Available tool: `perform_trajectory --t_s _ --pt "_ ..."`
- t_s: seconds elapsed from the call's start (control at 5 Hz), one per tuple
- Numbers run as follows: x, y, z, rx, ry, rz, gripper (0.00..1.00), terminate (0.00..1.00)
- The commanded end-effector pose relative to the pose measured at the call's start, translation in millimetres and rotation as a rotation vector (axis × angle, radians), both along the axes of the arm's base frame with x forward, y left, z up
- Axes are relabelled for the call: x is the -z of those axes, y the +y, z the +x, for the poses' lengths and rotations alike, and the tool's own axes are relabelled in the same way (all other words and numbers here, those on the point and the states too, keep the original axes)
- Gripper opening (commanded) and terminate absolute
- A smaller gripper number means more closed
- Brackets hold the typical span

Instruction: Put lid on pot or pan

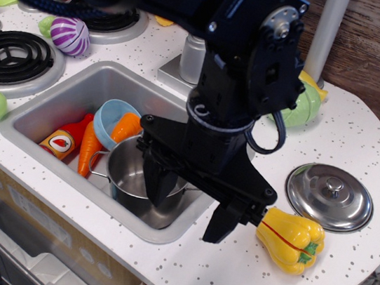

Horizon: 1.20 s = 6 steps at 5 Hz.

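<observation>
Gripper (pixel 189 210) open, lid (pixel 329 197) flat, knob up

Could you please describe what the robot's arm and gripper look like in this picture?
The arm is matte black and blocky, with a round silver hub near its top and black cables looping beside the wrist. The gripper is black too, with a wide flat bar carrying two tapering fingers.

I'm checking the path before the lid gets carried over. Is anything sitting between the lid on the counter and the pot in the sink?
The yellow pepper lies on the counter just left of and below the lid, close to the straight line to the pot. The open gripper itself hangs over the pot's rim. The pot's inside looks empty.
</observation>
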State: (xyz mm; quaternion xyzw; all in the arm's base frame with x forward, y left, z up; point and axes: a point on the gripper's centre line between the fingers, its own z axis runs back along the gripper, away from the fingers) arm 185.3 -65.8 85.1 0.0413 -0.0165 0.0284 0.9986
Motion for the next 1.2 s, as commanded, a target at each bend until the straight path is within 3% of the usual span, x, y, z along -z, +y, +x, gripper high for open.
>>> perform_trajectory --t_s 0.0,0.4,0.6,1.0 --pt "0.0 0.0 0.0 0.000 0.000 0.000 1.00 0.00" --pt "-4.6 -48.0 99.8 0.032 -0.047 0.038 1.00 0.00" --pt "-4.4 -71.3 132.8 0.050 -0.112 0.109 1.00 0.00" --pt "16.6 -81.8 165.8 0.088 -0.173 0.078 1.00 0.00"
